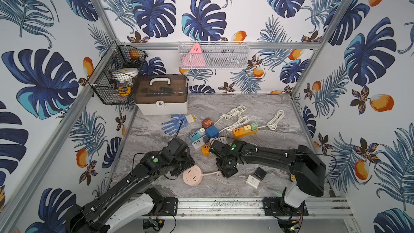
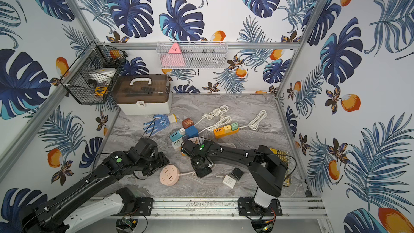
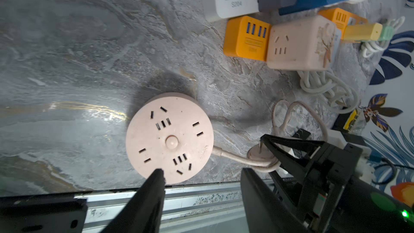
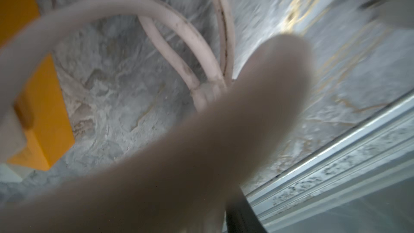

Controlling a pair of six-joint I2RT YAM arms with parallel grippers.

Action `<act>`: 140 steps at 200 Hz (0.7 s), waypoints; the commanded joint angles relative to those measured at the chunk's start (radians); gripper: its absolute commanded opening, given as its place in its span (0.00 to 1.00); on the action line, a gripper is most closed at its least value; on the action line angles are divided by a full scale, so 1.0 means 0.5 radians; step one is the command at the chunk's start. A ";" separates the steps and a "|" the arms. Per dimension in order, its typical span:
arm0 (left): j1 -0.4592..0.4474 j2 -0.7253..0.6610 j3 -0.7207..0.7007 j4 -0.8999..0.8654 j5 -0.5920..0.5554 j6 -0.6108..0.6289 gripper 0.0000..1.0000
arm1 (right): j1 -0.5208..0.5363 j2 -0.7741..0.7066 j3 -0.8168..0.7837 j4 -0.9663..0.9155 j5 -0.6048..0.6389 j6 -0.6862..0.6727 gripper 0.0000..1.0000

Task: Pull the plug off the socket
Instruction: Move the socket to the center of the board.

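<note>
Pink round socket point(image 3: 169, 138) is shown flat on the marble tabletop point(image 3: 67, 63) beside the front rail point(image 3: 201, 200), with every slot empty. The left gripper point(image 3: 201, 172) is held at its rim, jaws parted and holding nothing. Just beside the socket, the pink plug point(image 3: 261, 154), prongs bared, is clamped in the closed right gripper point(image 1: 224, 172). Extraction is judged complete; only release appears left. Farther back, an orange cube socket point(image 3: 246, 36) is seen.

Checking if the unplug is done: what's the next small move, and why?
Probably have the right gripper set the pink plug down on the table and let go. Its prongs show bare beside the round socket, whose slots are all empty, so the pull looks done. The left gripper stands open at the socket's rim.
</note>
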 commanded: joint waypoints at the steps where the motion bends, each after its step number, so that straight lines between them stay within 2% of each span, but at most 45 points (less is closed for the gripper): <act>1: 0.109 -0.010 -0.047 -0.178 0.089 0.051 0.62 | 0.022 0.097 0.005 0.277 -0.179 0.381 0.00; 8: 0.131 -0.023 -0.068 -0.174 0.107 0.048 0.63 | 0.024 0.122 0.011 0.297 -0.209 0.368 0.01; 32: 0.145 -0.056 -0.113 -0.092 0.151 -0.033 0.64 | 0.036 0.129 0.030 0.276 -0.235 0.309 0.41; 42: 0.145 -0.047 -0.119 -0.061 0.175 -0.067 0.64 | 0.035 0.105 0.008 0.294 -0.239 0.281 0.55; 65: 0.145 -0.013 -0.149 0.040 0.250 -0.199 0.64 | 0.032 -0.030 -0.038 0.299 -0.184 0.223 0.70; 91: 0.095 -0.061 -0.170 0.055 0.200 -0.488 0.64 | 0.029 -0.231 0.132 -0.114 0.119 -0.056 0.86; 106: 0.031 -0.123 -0.208 0.108 0.137 -0.753 0.63 | 0.021 -0.309 0.258 -0.342 0.246 -0.286 0.90; 122: -0.120 -0.129 -0.250 0.171 0.066 -1.061 0.62 | -0.019 -0.413 0.317 -0.502 0.367 -0.595 0.90; 131: -0.210 -0.096 -0.249 0.171 0.017 -1.238 0.63 | -0.067 -0.490 0.302 -0.476 0.451 -0.908 0.87; 140: -0.298 -0.049 -0.237 0.177 -0.038 -1.382 0.63 | -0.142 -0.564 0.274 -0.359 0.457 -1.354 0.83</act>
